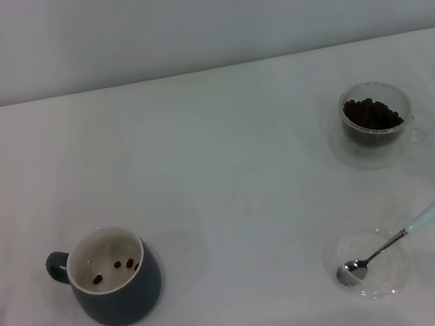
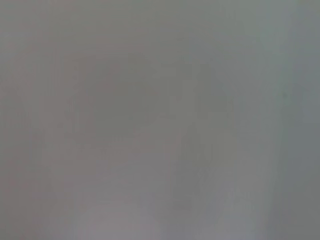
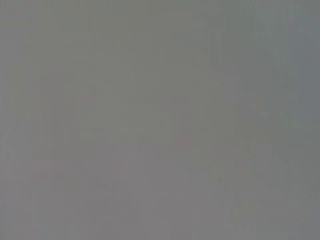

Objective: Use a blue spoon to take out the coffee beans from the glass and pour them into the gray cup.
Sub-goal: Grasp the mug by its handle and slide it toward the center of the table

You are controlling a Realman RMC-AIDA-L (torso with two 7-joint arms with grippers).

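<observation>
White tabletop. Pale-blue-handled metal spoon on clear glass saucer at 4 o'clock, within reach. Bean-filled clear glass at 2. Dark gray ceramic cup, 4 beans, at 8. Grippers unseen; both open.

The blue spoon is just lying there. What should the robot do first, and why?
Probably bring the right arm's claw, not in view yet, down to the pale handle of the blue spoon. It lies free on the clear saucer on the robot's right, near the glass full of coffee beans. The gray cup holds only a few.
</observation>
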